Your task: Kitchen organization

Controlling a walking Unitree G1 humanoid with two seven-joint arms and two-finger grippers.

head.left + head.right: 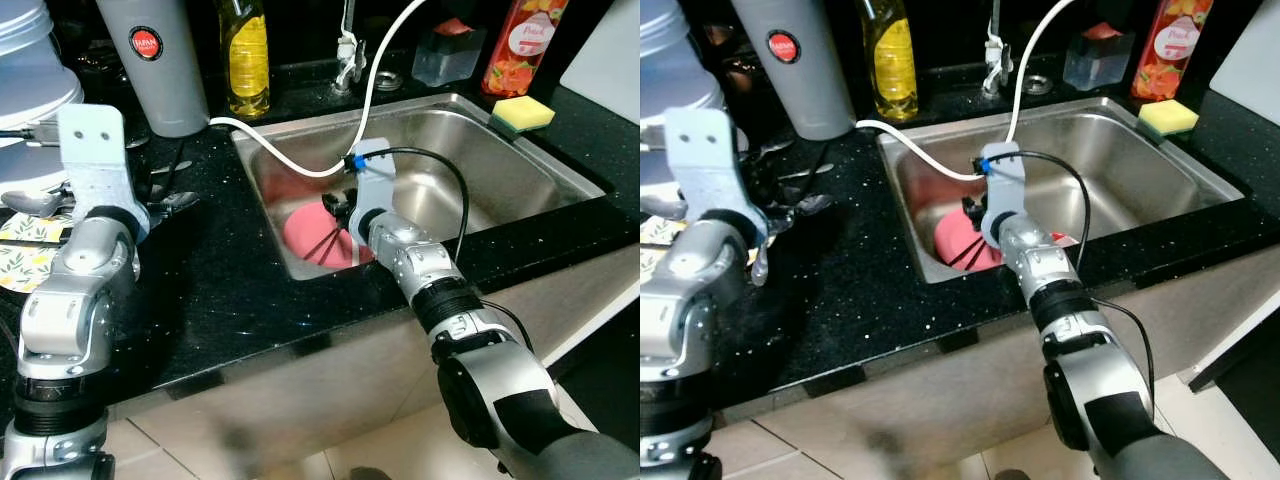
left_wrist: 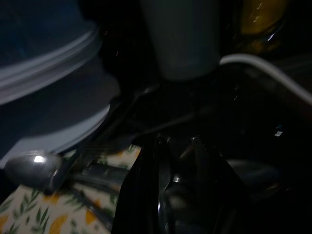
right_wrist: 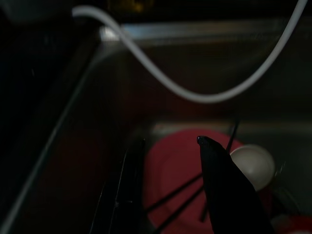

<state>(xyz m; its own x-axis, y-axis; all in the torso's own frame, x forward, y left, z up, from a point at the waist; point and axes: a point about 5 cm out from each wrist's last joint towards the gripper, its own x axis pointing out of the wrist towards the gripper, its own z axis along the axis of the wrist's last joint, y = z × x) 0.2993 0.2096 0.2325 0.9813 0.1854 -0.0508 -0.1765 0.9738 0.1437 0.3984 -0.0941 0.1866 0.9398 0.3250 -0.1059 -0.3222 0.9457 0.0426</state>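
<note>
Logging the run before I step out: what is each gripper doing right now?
Left gripper: over the counter by the spoons, fingers nearly together, holding a piece of silver cutlery.
Right gripper: open, above the pink plate in the sink, empty.

Head views are bright and sharp, with glare off the sink (image 1: 520,165); both wrist views are really dark and soft.
</note>
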